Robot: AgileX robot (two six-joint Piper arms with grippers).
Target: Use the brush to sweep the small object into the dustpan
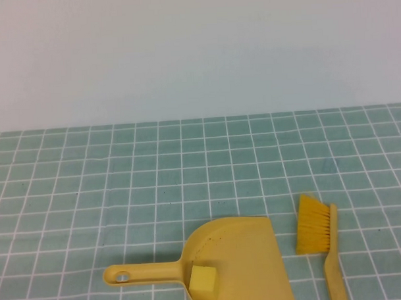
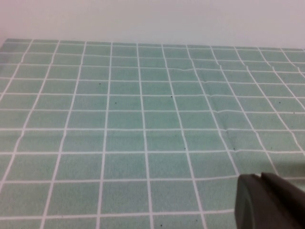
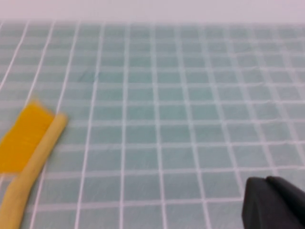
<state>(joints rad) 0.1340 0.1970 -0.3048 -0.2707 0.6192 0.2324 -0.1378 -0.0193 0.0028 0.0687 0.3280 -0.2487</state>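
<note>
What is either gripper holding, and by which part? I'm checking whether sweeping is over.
Nothing is held. The brush lies free on the table beside the dustpan; the left gripper and right gripper show only at their wrist views' edges.

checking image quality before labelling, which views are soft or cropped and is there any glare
High view: even light, no glare, faint shadows; the flat yellow plastic dustpan and slim-handled orange-bristled brush are cut by the bottom edge, the small pale-yellow cube sits in the pan. Right wrist view: noticeably soft, brush blurred, right gripper a dark corner shape. Left wrist view: sharper tiles, left gripper blurred.
</note>
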